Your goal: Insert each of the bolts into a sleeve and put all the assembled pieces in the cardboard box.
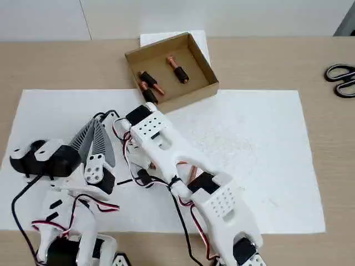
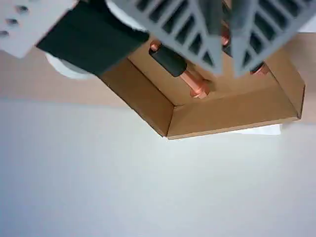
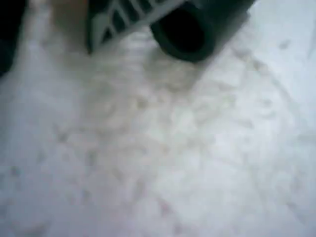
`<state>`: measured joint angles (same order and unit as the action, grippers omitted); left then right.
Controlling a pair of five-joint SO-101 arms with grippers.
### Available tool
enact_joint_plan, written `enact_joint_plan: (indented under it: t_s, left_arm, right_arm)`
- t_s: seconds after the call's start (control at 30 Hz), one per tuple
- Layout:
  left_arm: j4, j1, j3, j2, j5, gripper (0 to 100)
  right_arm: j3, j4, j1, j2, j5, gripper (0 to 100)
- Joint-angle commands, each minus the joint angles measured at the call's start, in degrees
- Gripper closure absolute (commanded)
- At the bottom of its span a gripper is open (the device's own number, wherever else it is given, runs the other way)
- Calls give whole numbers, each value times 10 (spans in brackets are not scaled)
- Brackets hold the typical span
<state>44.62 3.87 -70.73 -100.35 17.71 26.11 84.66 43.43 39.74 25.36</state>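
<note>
- My right gripper (image 3: 160, 19) has a black sleeve (image 3: 185, 32) outside its fingers. One ribbed finger (image 3: 123, 17) is close to the sleeve's side.
- This gripper hangs low over the white paper (image 3: 158, 158), and the sleeve is right at its tips.
- The sleeve's long way runs from my fingers back toward my wrist. Its round open end faces my wrist, and the hole looks dark and empty. I cannot see the other end.
- I think a bolt has to slide in along that same line, so it must be turned to match the sleeve.
- A copper bit (image 1: 192, 173) peeks out from under my right arm (image 1: 166, 144), back near the elbow. It may be a bolt, but I cannot tell.
- My left gripper (image 2: 228, 66) has its fingers together, and I see nothing held in them.
- The cardboard box (image 1: 188, 95) lies straight ahead of my left fingertips, near but not touching. The far end of my right arm is just beside the box, so that arm is nearer.
- Three finished pieces (image 1: 178, 70) lie flat in the box, each on a slant, and they do not all point the same way.
</note>
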Motion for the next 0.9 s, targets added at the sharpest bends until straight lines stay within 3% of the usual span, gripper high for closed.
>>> enact_joint_plan:
  t_s: [0.0,0.23,0.43,0.87]
  left_arm:
    - [2,4,2,-1,4,994]
    - [2,4,2,-1,4,994]
    - [2,4,2,-1,4,994]
    - [1,4,2,-1,4,994]
  right_arm:
    - [14,1,0,10,4,736]
    - [15,0,7,35,4,757]
    - [16,-2,27,35,4,991]
    - [73,22,27,13,4,994]
